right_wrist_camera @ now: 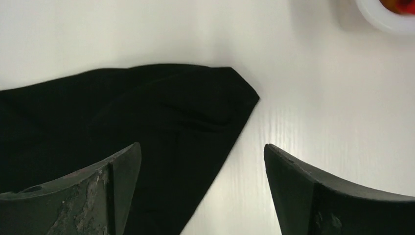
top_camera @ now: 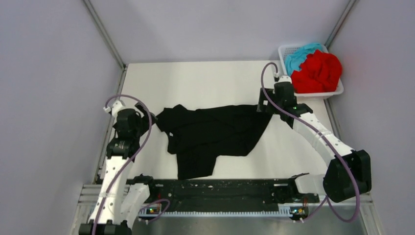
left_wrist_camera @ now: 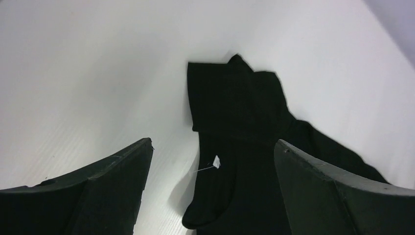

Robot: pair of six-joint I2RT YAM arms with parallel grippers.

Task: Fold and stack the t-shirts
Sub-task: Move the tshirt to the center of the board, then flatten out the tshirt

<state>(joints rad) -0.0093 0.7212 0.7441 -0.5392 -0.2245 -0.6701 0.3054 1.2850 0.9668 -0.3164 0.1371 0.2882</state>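
The black t-shirt lies crumpled and spread across the middle of the white table. My left gripper is open and empty at the shirt's left end; the left wrist view shows the shirt with a small white tag between the open fingers. My right gripper is open and empty above the shirt's right corner. The red t-shirt and the teal-blue t-shirt lie bunched in the white basket at the far right.
Grey walls enclose the table on the left, back and right. The basket's rim shows at the top right of the right wrist view. A black rail with the arm bases runs along the near edge.
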